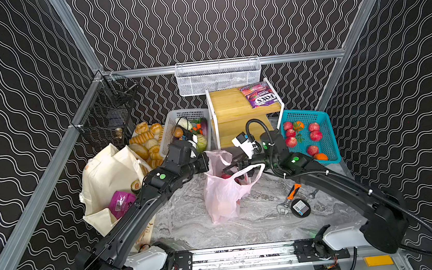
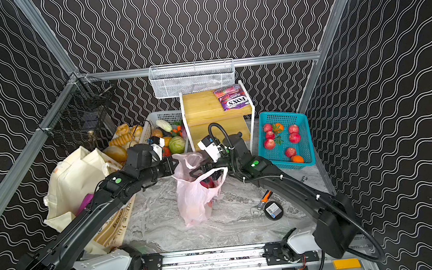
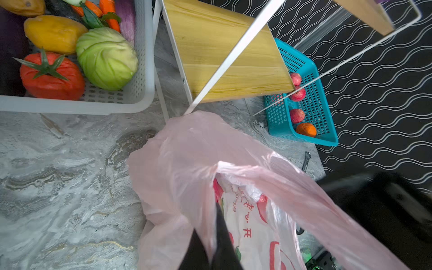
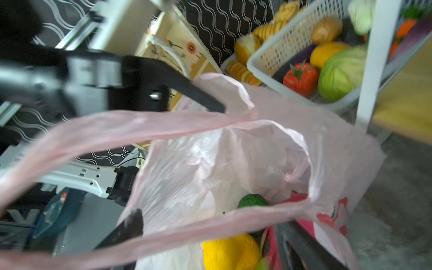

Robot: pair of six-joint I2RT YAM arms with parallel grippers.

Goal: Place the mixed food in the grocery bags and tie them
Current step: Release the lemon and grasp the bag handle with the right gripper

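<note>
Marble tabletop: pink bag centre; cream tote left; wrench right; teal basket, white basket, wooden shelf rear.

Orange-handled wrench lies beside a black disc (on the table)

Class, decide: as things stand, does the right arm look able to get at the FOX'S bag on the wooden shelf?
Probably not directly: the right gripper sits inside the handle loop of the pink bag, so lifting would likely drag it. Otherwise the FOX'S bag lies uncovered on the shelf.
</note>
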